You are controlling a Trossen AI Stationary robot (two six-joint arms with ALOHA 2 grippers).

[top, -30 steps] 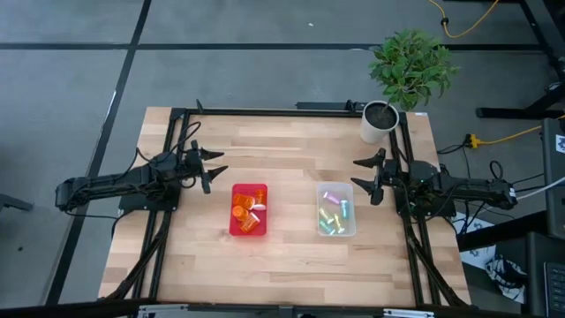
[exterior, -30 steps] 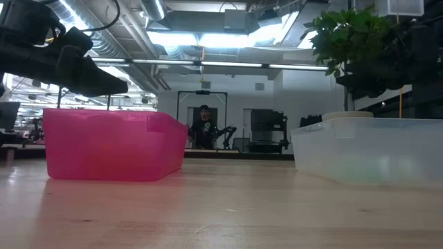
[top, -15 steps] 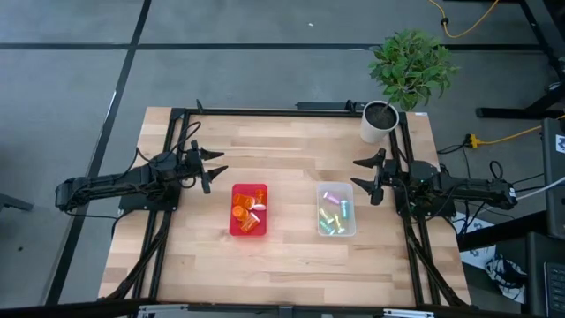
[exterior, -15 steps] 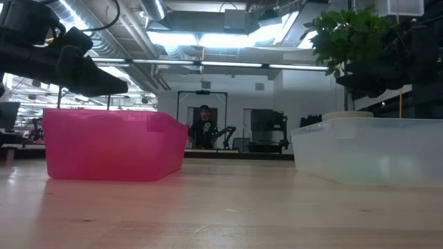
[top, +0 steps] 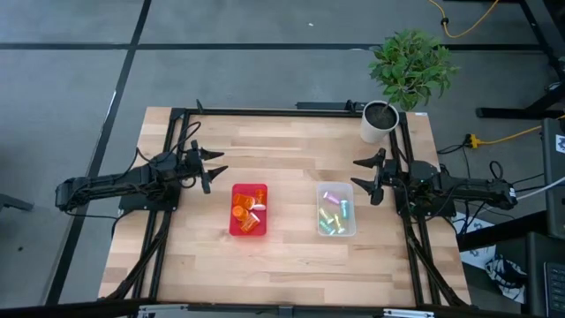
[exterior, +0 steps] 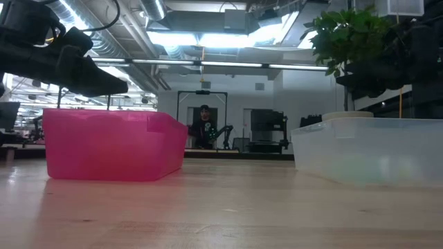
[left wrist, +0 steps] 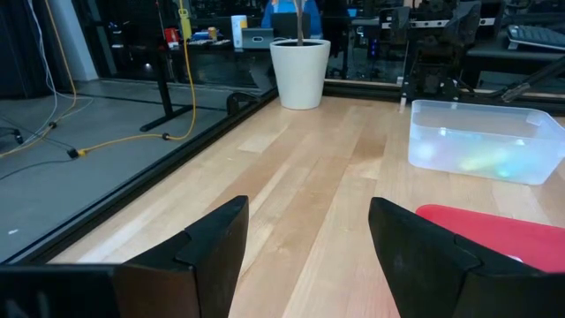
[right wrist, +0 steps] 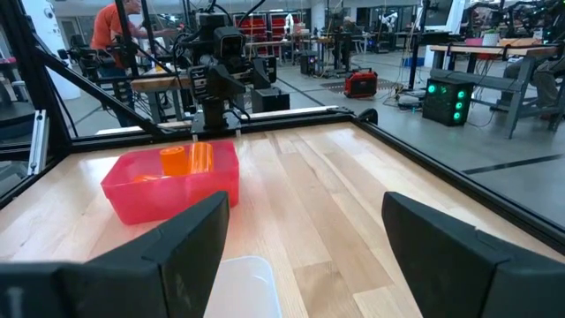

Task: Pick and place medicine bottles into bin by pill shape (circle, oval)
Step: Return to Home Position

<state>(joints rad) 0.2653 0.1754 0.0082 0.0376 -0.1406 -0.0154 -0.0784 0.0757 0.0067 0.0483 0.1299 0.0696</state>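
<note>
Left pincer (top: 215,171) and right pincer (top: 360,174) sit part open, empty, near the bench (top: 291,141) side edges; retract level, avoiding red bin (top: 248,228), clear bin (top: 335,233).

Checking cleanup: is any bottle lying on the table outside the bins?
No, the high view shows bottles only inside the red bin and the clear bin.

The table (top: 291,256) is pale wood in glued strips, smooth with a soft satin sheen. It is framed by matt black metal rails (top: 265,110). Toward 9 o'clock of centre, the red bin (top: 249,186) is glossy translucent plastic. Toward 3 o'clock, the white bin (top: 354,212) is frosted, milky plastic. The orange medicine bottles (top: 240,210) look like tinted see-through plastic, and the pastel medicine bottles (top: 334,215) look opaque. At 1 o'clock the plant pot (top: 378,124) is smooth matt white. The left gripper (top: 212,170) and right gripper (top: 359,174) look matt and dark.
</note>
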